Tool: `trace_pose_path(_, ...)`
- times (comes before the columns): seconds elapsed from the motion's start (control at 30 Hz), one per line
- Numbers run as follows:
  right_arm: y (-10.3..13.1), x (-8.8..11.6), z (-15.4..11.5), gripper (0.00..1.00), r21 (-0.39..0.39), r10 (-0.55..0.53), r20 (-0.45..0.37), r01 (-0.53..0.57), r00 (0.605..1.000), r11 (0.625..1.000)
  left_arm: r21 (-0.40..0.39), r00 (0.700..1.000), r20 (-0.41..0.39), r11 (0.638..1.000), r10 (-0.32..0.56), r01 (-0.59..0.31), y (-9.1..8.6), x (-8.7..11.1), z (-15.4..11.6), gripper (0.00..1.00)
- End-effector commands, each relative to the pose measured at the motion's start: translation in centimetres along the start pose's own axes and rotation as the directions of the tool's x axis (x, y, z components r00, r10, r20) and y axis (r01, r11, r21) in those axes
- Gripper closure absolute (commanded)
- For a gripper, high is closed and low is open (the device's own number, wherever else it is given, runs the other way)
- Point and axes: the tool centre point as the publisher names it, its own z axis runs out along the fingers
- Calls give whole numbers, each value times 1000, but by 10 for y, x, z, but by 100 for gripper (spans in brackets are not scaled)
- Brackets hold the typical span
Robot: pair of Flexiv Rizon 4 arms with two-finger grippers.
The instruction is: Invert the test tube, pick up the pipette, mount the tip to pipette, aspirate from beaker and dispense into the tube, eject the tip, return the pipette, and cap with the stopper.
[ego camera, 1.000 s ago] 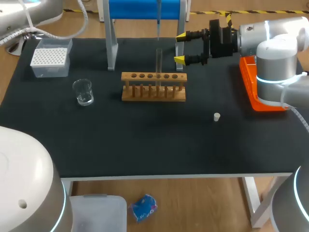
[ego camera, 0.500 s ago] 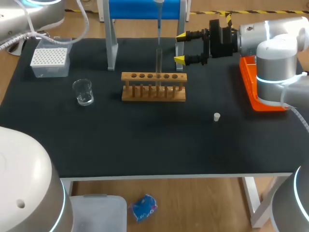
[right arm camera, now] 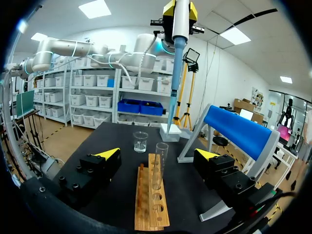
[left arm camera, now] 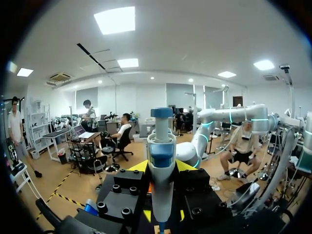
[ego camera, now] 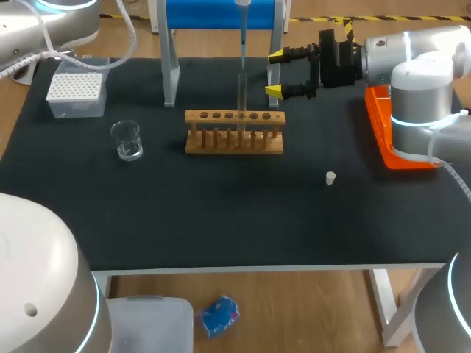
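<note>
Above the wooden rack [ego camera: 234, 132], the pipette [left arm camera: 161, 180] is held upright by the left gripper [left arm camera: 162, 168], whose fingers are clamped on its barrel from both sides. Its thin lower end hangs over the mouth of the glass test tube [ego camera: 241, 95], which stands upright in one of the rack's middle holes. The pipette is judged light and rigid, best gripped on the thick barrel, never the slender end. The tube is judged thin-walled, slippery and breakable, so its rim should not be knocked. The right gripper [ego camera: 275, 73] is spread wide beside the tube, touching nothing. The beaker [ego camera: 127, 140], tip box [ego camera: 76, 92] and stopper [ego camera: 330, 177] are set well apart on the table
</note>
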Motion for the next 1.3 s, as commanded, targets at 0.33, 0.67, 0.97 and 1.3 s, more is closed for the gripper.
trace_pose_path(0.33, 0, 0, 0, 0, 0, -1, 0, 1, 1000, 1000, -3, 1000, 5, 1000, 0, 0, -2, 2, 0, 100)
trace_pose_path(0.67, 0, 0, 0, 0, 0, -1, 0, 1, 1000, 1000, 3, 1000, 7, 1000, -4, 4, 2, 3, 2, 100)
trace_pose_path(0.97, 0, 0, 0, 0, 0, -1, 0, 1, 1000, 1000, 23, 1000, 13, 1000, -7, 7, 11, 4, 4, 100)
trace_pose_path(1.3, 0, 0, 0, 0, 0, -1, 0, 1, 1000, 1000, 36, 1000, 13, 999, -17, 16, 18, 5, 4, 100)
